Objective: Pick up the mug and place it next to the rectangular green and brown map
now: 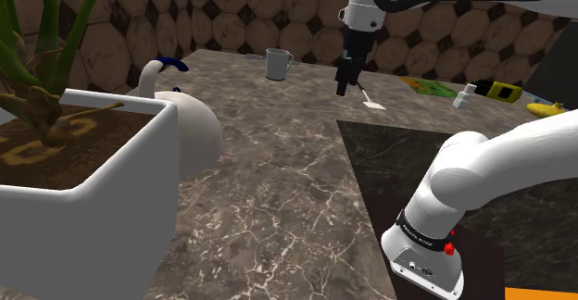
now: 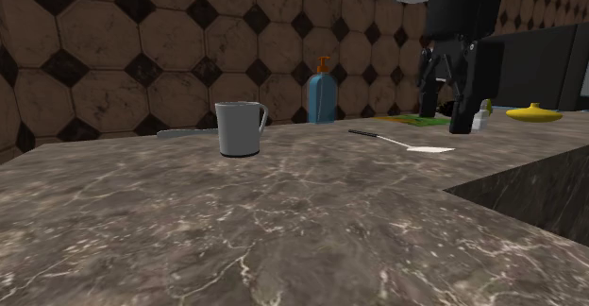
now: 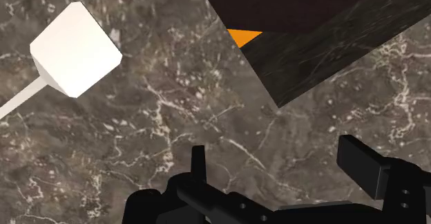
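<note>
A dark marbled counter (image 1: pixel 278 196) runs back to a wall of brown eight-sided tiles (image 1: pixel 232 11). In the shoulder view, at far left, we see a white planter (image 1: pixel 93 215) holding brown soil and a green plant (image 1: pixel 42 104). Just beside it sits a round white pot (image 1: pixel 190 127) with a blue tip. Further right, near the wall, the pale grey mug (image 1: pixel 277 64) stands upright with its handle toward that view's right; we cannot see into it.

To the mug's right, well apart from it, the black gripper (image 1: pixel 344 89) hangs above the counter and touches nothing. In the wrist view its fingers (image 3: pixel 362 162) stand wide apart with bare counter between them. Near the gripper lies a white flat tool (image 1: pixel 373 105) with a thin handle. Right again, the green map (image 1: pixel 426 85) lies flat by the wall, followed by a small white bottle (image 1: pixel 466 96) and a curved yellow object (image 1: pixel 546 108).

In the second exterior view we find the mug (image 2: pixel 238 127) at left, a blue soap bottle (image 2: pixel 322 93) against the wall behind it, and the gripper (image 2: pixel 445 115) at right.
</note>
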`<state>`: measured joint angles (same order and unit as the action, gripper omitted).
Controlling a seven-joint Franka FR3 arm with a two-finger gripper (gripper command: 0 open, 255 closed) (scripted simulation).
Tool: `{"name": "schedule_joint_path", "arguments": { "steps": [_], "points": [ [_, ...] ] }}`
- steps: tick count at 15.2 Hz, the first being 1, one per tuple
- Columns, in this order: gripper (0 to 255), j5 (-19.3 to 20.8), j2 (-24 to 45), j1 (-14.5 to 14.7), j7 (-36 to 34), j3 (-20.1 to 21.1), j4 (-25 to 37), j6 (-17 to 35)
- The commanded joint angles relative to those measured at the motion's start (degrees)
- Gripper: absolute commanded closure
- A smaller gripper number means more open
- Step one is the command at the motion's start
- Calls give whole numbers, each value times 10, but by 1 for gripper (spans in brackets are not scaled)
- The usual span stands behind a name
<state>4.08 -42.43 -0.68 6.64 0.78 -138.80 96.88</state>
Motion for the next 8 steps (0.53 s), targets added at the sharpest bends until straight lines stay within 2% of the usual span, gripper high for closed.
{"name": "schedule_joint_path", "arguments": {
  "steps": [1, 8],
  "points": [
    [0, 0, 0, 0, 0, 0, 0, 0],
    [0, 5, 167, -5, 15, -12, 131, 37]
  ]
}}
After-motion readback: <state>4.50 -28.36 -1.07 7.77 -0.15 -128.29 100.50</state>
